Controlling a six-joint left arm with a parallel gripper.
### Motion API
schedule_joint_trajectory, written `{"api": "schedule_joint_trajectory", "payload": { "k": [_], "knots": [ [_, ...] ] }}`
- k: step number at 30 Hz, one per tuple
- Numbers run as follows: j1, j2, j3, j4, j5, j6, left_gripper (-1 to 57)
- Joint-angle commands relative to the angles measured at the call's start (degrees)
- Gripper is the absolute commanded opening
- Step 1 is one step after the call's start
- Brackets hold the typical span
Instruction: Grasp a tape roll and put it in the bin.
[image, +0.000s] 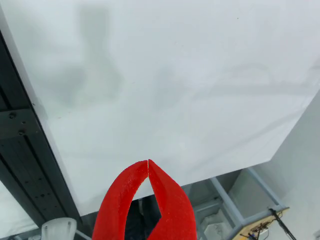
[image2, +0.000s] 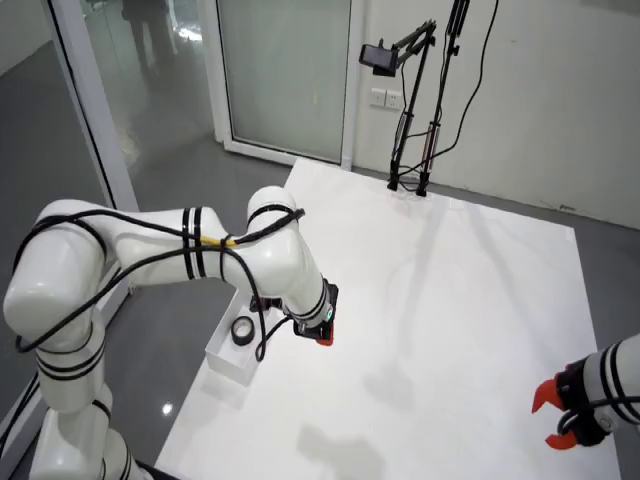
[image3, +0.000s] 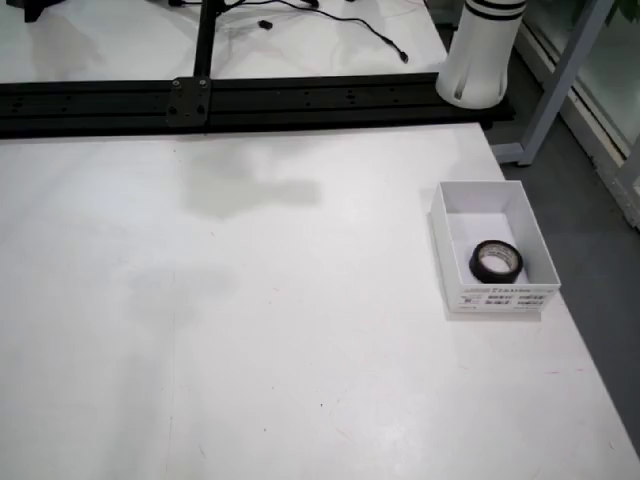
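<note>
Lying flat, hole upward, tape roll (image3: 496, 261) inside bin (image3: 445, 237).

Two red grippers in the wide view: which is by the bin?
The left gripper, beside the bin holding the tape roll; the other gripper sits at lower right.

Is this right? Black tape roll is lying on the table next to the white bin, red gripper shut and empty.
Not quite. The tape roll lies inside the bin, not beside it on the table; the view from above shows it. The rest holds: the gripper is shut and empty in the view that rides on it.
</note>
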Motion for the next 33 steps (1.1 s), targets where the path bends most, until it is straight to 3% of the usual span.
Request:
{"api": "schedule_joint_trajectory", "payload": {
  "k": [1, 33],
  "knots": [
    [1.25, 0.0, 0.0, 0.0, 0.0, 0.0, -0.2],
    [-0.07, 0.0, 0.0, 0.0, 0.0, 0.0, -0.2]
  ]
}}
